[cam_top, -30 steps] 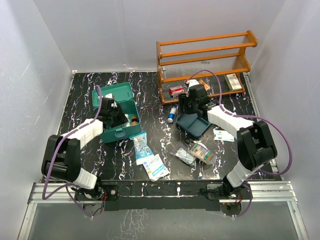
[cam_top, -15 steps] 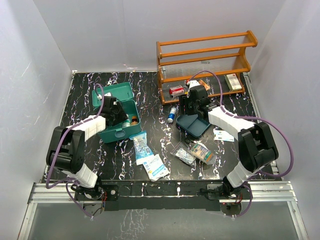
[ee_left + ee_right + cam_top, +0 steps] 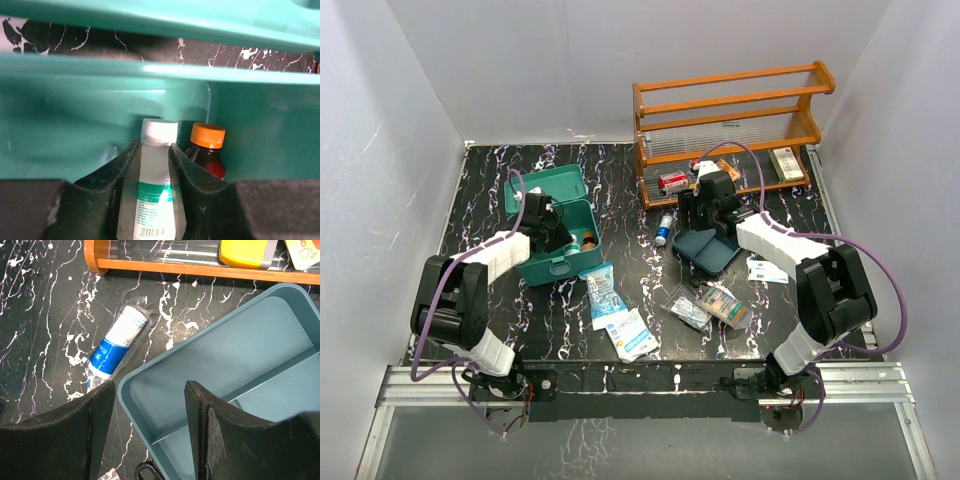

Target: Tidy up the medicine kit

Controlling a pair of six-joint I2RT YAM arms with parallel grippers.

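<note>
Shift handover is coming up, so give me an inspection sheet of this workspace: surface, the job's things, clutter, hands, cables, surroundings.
Surface: black marbled table, no spill seen.
Job's things: medicine kit, lid open; white-capped bottle and orange-capped bottle inside.
Clutter: sachets, clear bags, wrapped roll and divided tray loose on the table; orange rack at the back holds boxes.
Hands: left hand closed on the white-capped bottle; right hand open over the tray's corner.
Cables: purple cables loop along both arms.
Surroundings: white walls, metal rail at the near edge.
</note>
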